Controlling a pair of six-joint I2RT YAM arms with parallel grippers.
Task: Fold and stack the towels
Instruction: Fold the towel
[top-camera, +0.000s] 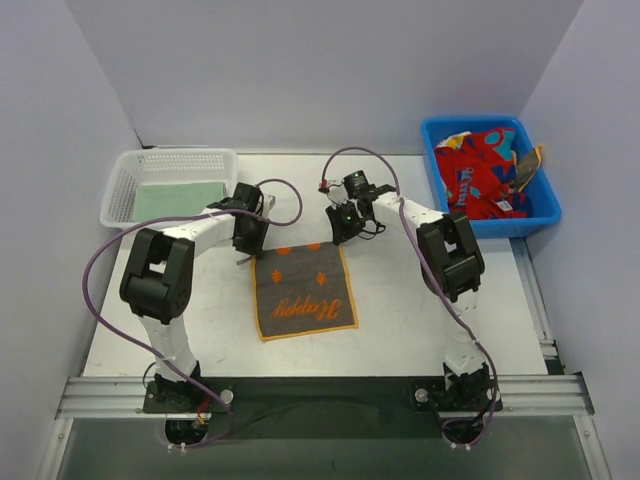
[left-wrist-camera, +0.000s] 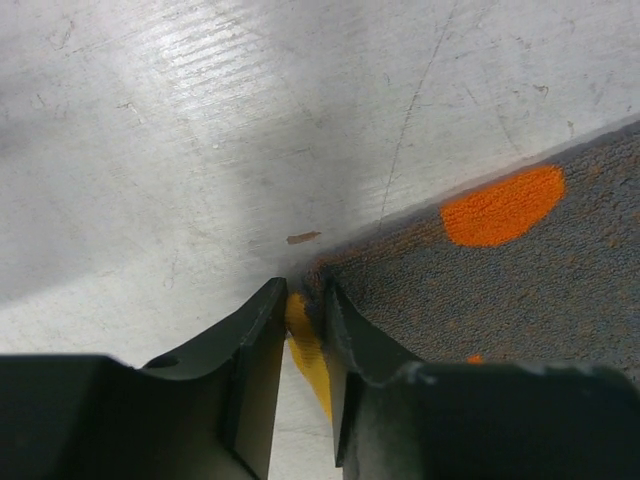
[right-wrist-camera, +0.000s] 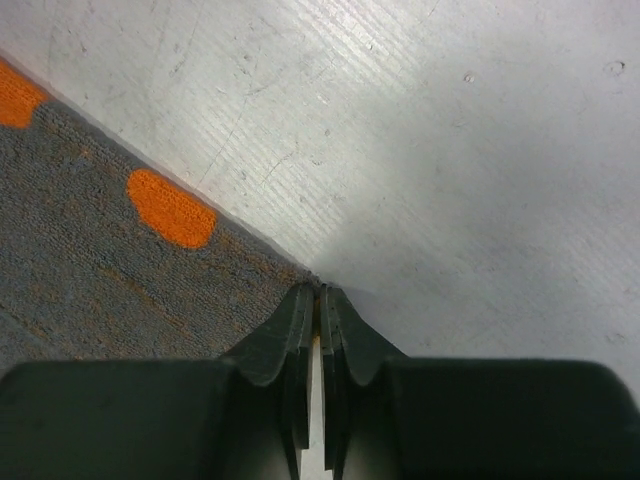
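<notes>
The grey towel (top-camera: 305, 291) carried an orange border, orange blobs along its far edge and an orange script word across its near half. Up close its pile was a flecked charcoal grey and the blobs a flat bright orange. A yellow-orange strip of its edge showed between the matte black fingers of the left gripper (left-wrist-camera: 300, 290); the right gripper (right-wrist-camera: 318, 292) was the same black. A pale green towel (top-camera: 180, 200) showed inside the white mesh basket (top-camera: 118, 190). The red towel (top-camera: 480, 170), patterned with blue and teal shapes, sat in the bright blue bin (top-camera: 545, 203). The table (top-camera: 420, 330) was off-white with fine grey scratches; the arms (top-camera: 170, 335) were white with black joints, their cables (top-camera: 95, 290) purple
</notes>
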